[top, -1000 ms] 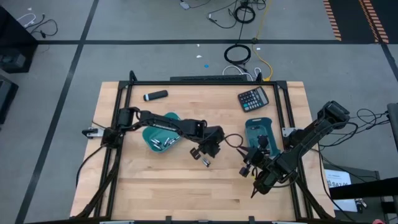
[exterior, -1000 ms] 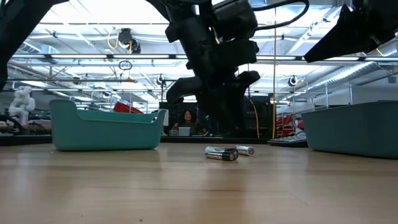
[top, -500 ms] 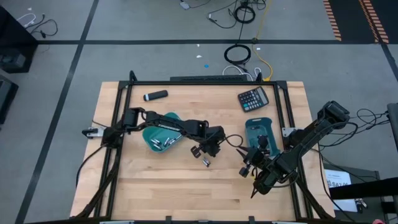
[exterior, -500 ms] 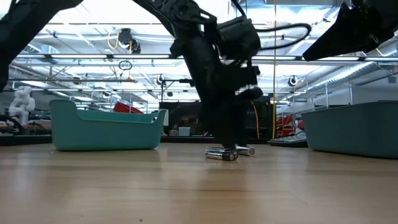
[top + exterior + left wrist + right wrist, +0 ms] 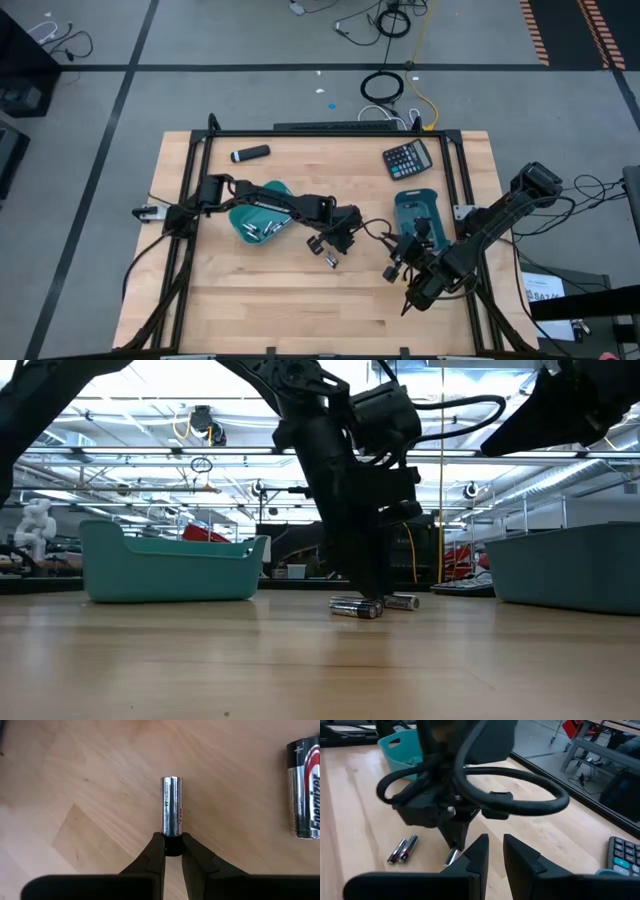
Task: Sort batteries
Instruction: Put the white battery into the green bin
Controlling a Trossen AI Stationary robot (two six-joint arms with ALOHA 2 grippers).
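Note:
A thin silvery battery (image 5: 172, 805) with a dark end lies flat on the wooden table. My left gripper (image 5: 173, 847) is down over it at mid-table (image 5: 338, 243) and is shut on that end. Two more batteries (image 5: 402, 849) lie side by side close by on the table (image 5: 357, 607); one larger one (image 5: 305, 790) shows in the left wrist view. My right gripper (image 5: 493, 851) hovers to the right (image 5: 395, 268), aimed at the left gripper. Its fingers stand a narrow gap apart with nothing between them. My left gripper pinches the thin battery's dark end (image 5: 173, 838) between its two fingertips. The fingers come steeply from above, and the battery reaches straight out beyond them. It lies flat on the table (image 5: 402, 601).
A teal bin (image 5: 258, 225) holding several batteries stands left of the left gripper. A second teal bin (image 5: 415, 212) is at the right, a calculator (image 5: 408, 158) behind it, and a black marker-like cylinder (image 5: 250, 153) at the far left. Black frame rails (image 5: 330, 131) edge the table.
My left gripper has come down to the table from just above the batteries and has shut on the thin battery's end. The battery still lies on the table.

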